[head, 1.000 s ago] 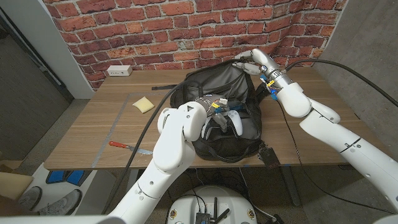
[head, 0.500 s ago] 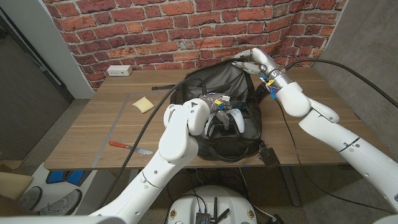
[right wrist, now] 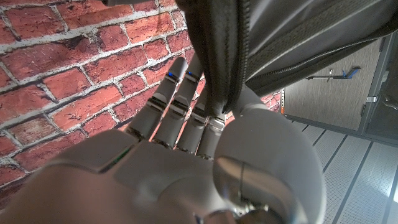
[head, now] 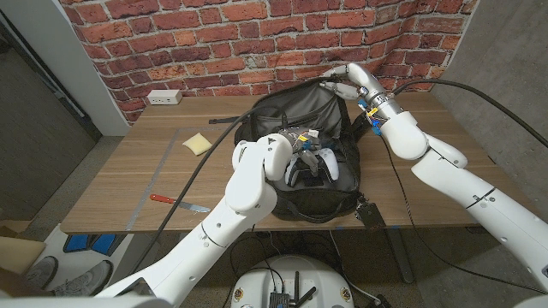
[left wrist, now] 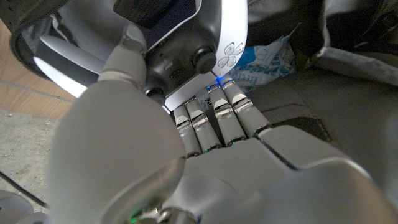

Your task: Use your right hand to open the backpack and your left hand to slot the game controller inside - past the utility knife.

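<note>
Wooden table (head: 128,171), brick wall behind: left hand (head: 295,141) carries the white game controller (head: 312,164) deeper into the black backpack (head: 317,184) now, fingers (left wrist: 211,118) grasping it; right hand (head: 347,81) still pinches the flap up.

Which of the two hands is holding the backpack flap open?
The right hand, up by the brick wall, grips the edge of the backpack flap. The left hand instead holds the white game controller at the bag's opening.
</note>
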Tool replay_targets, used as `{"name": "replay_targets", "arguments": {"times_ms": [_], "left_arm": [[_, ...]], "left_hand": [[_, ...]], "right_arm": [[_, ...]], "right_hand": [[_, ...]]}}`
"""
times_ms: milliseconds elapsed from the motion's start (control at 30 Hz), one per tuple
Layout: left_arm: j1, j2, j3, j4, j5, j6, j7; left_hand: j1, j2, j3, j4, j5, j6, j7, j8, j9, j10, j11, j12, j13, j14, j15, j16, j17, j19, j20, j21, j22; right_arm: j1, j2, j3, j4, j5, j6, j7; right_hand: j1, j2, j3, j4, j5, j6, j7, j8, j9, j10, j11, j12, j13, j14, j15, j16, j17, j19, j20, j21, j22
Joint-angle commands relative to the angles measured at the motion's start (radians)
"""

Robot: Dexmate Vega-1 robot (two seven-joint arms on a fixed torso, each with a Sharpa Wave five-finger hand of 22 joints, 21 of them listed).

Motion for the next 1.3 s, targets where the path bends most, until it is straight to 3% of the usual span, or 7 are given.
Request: {"name": "replay_targets", "arguments": {"times_ms": [33,433,1000,1300], "left_arm": [[-0.042,0.032,0.047,0.034,-0.029,0.066,0.074],[-0.065,0.05,0.076,0.046,-0.053,0.095,0.12],[-0.091,0.06,0.106,0.077,0.0,0.113,0.137],[-0.1,0.061,0.106,0.085,-0.002,0.11,0.113]], "left_hand": [[-0.087,0.124,0.061,0.057,0.004,0.074,0.009,0.003,0.004,0.019,-0.016,0.004,0.005,0.046,-0.181,0.004,0.002,0.005,-0.113,-0.001,0.006],[-0.09,0.124,0.063,0.057,0.004,0.074,0.01,0.004,0.004,0.021,-0.015,0.005,0.005,0.048,-0.18,0.004,0.001,0.006,-0.113,-0.001,0.006],[-0.096,0.114,0.065,0.054,0.004,0.062,0.01,-0.001,0.004,0.003,-0.015,0.0,0.006,0.037,-0.179,-0.001,-0.001,-0.012,-0.107,-0.01,0.005],[-0.112,0.085,0.057,0.054,0.003,-0.021,0.003,-0.017,0.004,-0.089,-0.01,-0.013,0.006,-0.05,-0.175,-0.009,-0.002,-0.045,-0.089,-0.029,0.002]], "right_arm": [[-0.015,0.003,0.023,-0.015,0.0,0.023,-0.02],[-0.032,0.004,0.036,-0.033,-0.007,0.047,-0.027],[-0.04,0.017,0.044,-0.035,-0.009,0.055,-0.027],[-0.035,0.023,0.043,-0.03,-0.009,0.051,-0.025]], "right_hand": [[-0.002,0.008,0.006,-0.002,0.004,0.01,0.002,-0.001,0.006,0.006,0.002,-0.005,0.005,0.013,-0.091,-0.001,0.004,-0.006,-0.15,0.007,0.006],[-0.003,0.007,0.007,-0.003,0.004,0.01,0.002,-0.002,0.006,0.006,0.002,-0.006,0.006,0.012,-0.09,-0.003,0.005,-0.008,-0.15,0.011,0.006],[-0.002,0.009,0.009,-0.003,0.004,0.009,0.002,-0.005,0.006,0.005,0.003,-0.008,0.009,0.011,-0.091,-0.006,0.008,-0.012,-0.15,0.018,0.006],[-0.005,0.007,0.009,-0.003,0.004,0.01,0.002,-0.006,0.007,0.006,0.002,-0.009,0.01,0.011,-0.089,-0.007,0.01,-0.014,-0.15,0.021,0.005]]}}
